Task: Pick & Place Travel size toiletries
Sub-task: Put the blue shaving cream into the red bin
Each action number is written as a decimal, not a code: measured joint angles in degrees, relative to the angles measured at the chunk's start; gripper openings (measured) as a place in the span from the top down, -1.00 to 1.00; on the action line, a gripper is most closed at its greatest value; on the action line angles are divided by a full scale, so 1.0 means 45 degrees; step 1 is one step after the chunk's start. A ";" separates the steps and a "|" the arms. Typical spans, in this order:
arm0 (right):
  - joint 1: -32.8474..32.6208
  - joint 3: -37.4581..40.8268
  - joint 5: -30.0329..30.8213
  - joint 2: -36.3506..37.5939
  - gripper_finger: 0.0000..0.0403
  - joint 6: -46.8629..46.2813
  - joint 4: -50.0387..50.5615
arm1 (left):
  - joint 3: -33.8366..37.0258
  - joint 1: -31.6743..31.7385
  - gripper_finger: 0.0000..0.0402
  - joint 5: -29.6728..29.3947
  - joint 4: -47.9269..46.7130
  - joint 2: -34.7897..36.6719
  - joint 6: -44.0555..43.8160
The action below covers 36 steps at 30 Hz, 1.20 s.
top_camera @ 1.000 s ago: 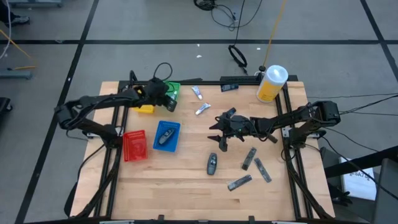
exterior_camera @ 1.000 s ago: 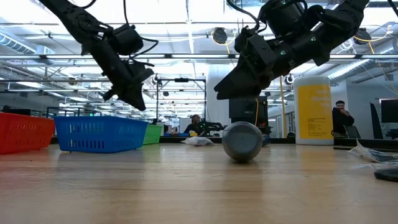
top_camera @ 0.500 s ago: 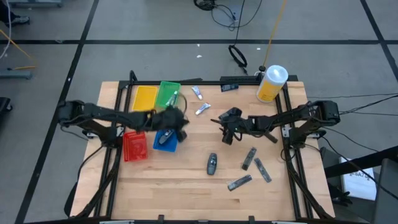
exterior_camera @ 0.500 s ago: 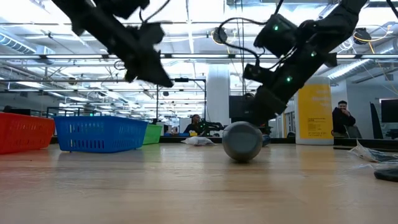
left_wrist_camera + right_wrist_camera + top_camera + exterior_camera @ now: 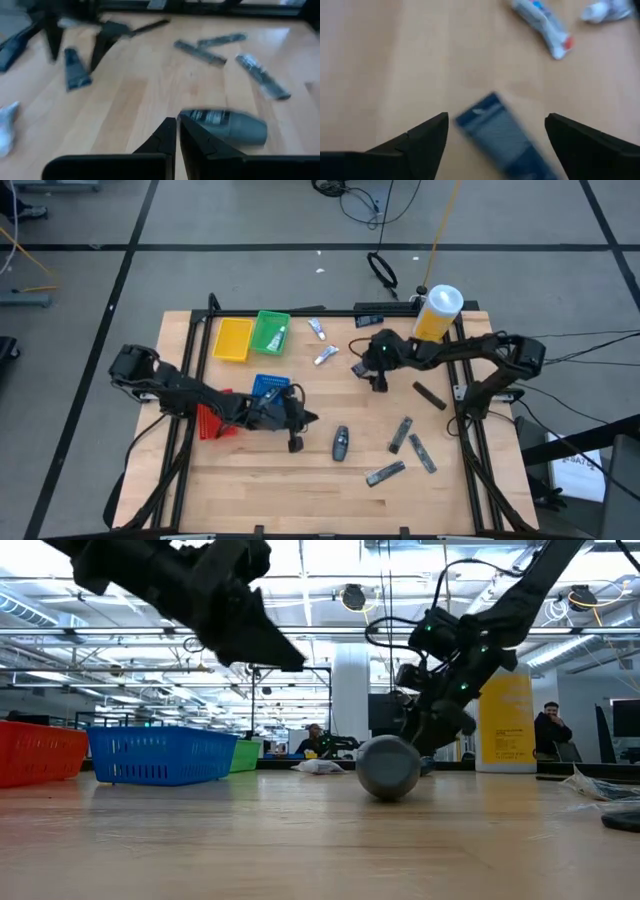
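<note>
Your toiletries lie loose across the tabletop (image 5: 300,490): a rounded dark grey piece (image 5: 341,443) sits mid-table, three flat dark strips (image 5: 402,434) lie to its right, another dark strip (image 5: 430,395) rests nearer the right rail, and two white tubes (image 5: 321,342) lie near the far edge, with one more already in the green tray (image 5: 270,332). A dark sachet (image 5: 495,132) lies flat on the wood just ahead of the right claw (image 5: 495,145), whose fingers are spread wide to either side of it and hold nothing; that spacing suits a straddling grasp, so you appear to be lining up on it. In the overhead view that claw (image 5: 378,372) hovers right of the tubes, near the yellow container (image 5: 437,314). Your left claw (image 5: 176,131) is closed, tips together and empty, pointing at the rounded piece (image 5: 227,126) just beyond it; from above it (image 5: 296,442) sits just left of that piece, in front of the blue tray (image 5: 268,388) and red tray (image 5: 207,420). You would need to open it before any grasp there.
</note>
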State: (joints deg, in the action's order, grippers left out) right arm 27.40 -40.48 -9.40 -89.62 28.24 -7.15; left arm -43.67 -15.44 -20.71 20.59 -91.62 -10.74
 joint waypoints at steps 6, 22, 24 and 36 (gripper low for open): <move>0.0945 0.0022 -0.0702 -0.0660 -0.60 0.1112 0.0424 | 0.0012 0.0219 0.89 0.0133 0.0554 -0.0650 0.0024; -0.0661 -0.0026 -0.0885 -0.0783 -0.04 -0.2475 0.2165 | 0.0013 0.0568 0.89 0.2949 0.0608 -0.0819 0.0487; -0.1131 -0.0016 -0.0633 -0.0776 0.09 -0.3187 0.2165 | 0.0013 0.0568 0.86 0.2956 0.0686 -0.0819 0.0718; -0.4971 0.0047 -0.1215 -0.0837 0.53 -0.5697 -0.2463 | 0.0013 -0.0008 -0.10 0.2831 0.0720 -0.0819 0.5741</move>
State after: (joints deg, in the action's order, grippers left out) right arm 5.03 -40.27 -14.86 -93.38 2.60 -18.23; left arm -43.62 -15.48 -7.97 23.83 -95.31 15.09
